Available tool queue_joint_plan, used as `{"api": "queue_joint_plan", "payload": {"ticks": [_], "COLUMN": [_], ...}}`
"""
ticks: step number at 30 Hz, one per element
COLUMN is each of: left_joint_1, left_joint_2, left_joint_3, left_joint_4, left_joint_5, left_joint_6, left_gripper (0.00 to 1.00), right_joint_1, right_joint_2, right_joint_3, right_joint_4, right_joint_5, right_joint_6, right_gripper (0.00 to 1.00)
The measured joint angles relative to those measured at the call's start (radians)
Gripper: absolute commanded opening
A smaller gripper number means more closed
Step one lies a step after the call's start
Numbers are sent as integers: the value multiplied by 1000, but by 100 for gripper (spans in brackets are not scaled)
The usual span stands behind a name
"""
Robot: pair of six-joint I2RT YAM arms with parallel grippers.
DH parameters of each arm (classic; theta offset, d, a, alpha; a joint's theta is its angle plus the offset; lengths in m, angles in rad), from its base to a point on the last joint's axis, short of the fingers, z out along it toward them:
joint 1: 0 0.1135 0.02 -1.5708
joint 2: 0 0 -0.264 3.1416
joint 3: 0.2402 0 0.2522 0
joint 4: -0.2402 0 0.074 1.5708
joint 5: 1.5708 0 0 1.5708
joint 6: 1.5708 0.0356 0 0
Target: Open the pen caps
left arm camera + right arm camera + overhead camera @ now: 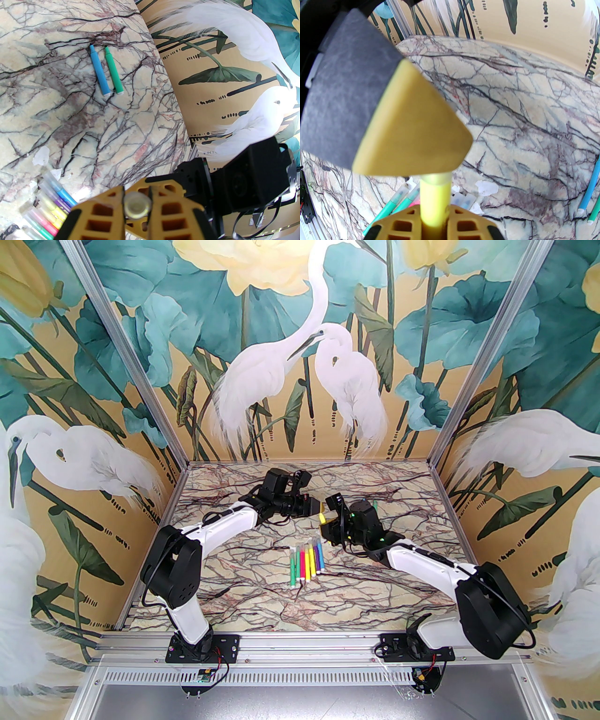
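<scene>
My right gripper is shut on the body of a yellow pen, which points up and away from it. A clear pen cap sits on that pen's far end, seen end-on between the yellow fingers of my left gripper, which is shut on it. In the right wrist view one left finger covers most of the cap. From above, the left gripper and right gripper meet over the table's middle with the yellow pen between them. Several capped pens lie in a row just in front.
A blue pen and a green pen lie side by side without caps, farther off on the marble table. White scraps lie near the row of pens. Painted walls stand on three sides.
</scene>
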Motion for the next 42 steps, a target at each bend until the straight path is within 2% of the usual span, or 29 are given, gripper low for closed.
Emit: {"api": "queue_joint_plan", "payload": {"ticks": [6,12,17,22,28,36,42], "left_joint_1": [9,161,164,158,158,158,158], "left_joint_2": [6,6,6,6,6,43,99], "left_joint_3": [16,84,87,89,89,104,110], "left_joint_4": [-2,72,60,-51,-231,-424,-512], "left_joint_5": [-8,-109,-142,-238,-399,-597,-696], "left_joint_6": [-23,-46,-36,43,157,253,291], "left_gripper": [0,0,0,0,0,0,0], "right_joint_1": [0,5,5,-3,-64,-116,-144], "right_joint_2": [-25,-28,-33,-38,6,175,315], "right_joint_3": [-26,-97,-97,-87,-5,171,290], "right_joint_4": [-27,-181,-200,-213,-232,-285,-329], "right_joint_5": [3,-10,-1,62,166,340,420], "right_joint_6": [-10,-29,-29,-23,15,66,89], "right_gripper": [0,0,0,0,0,0,0]}}
